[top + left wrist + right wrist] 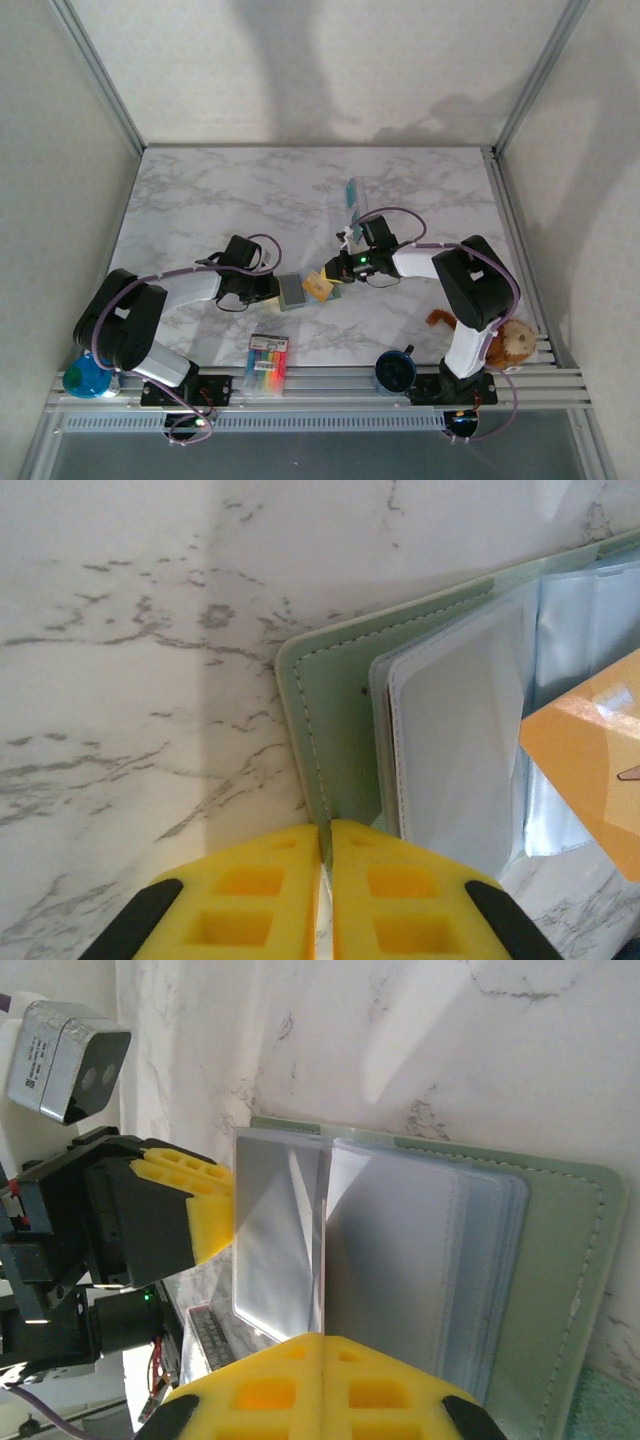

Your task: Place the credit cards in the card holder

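Slightly open, left jaws straddle card holder (335, 710).

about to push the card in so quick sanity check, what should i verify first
1. Left gripper shut on the wallet cover: not yet, still slightly open.
2. Wallet lying open, clear sleeves exposed: ok.
3. Right gripper shut on the tan card: ok.
4. Card edge lined up with a sleeve opening: cannot tell.
5. Teal card apart from the wallet, out of the path: ok.
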You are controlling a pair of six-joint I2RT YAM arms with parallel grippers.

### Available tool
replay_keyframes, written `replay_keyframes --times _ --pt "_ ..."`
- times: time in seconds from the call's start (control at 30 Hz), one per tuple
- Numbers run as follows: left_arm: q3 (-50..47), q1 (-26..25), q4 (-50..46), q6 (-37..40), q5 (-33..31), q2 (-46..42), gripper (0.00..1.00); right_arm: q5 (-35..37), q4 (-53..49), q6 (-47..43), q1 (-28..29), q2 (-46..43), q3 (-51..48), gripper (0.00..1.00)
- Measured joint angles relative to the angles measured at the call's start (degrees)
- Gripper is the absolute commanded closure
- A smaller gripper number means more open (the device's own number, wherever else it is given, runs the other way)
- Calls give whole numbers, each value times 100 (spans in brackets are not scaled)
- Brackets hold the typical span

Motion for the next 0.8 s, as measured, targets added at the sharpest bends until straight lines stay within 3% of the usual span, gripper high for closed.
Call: replay_keyframes --times 0.8 --pt "0 0 -13 4 -17 -17 90 -267 848 562 -11 2 -282 100"
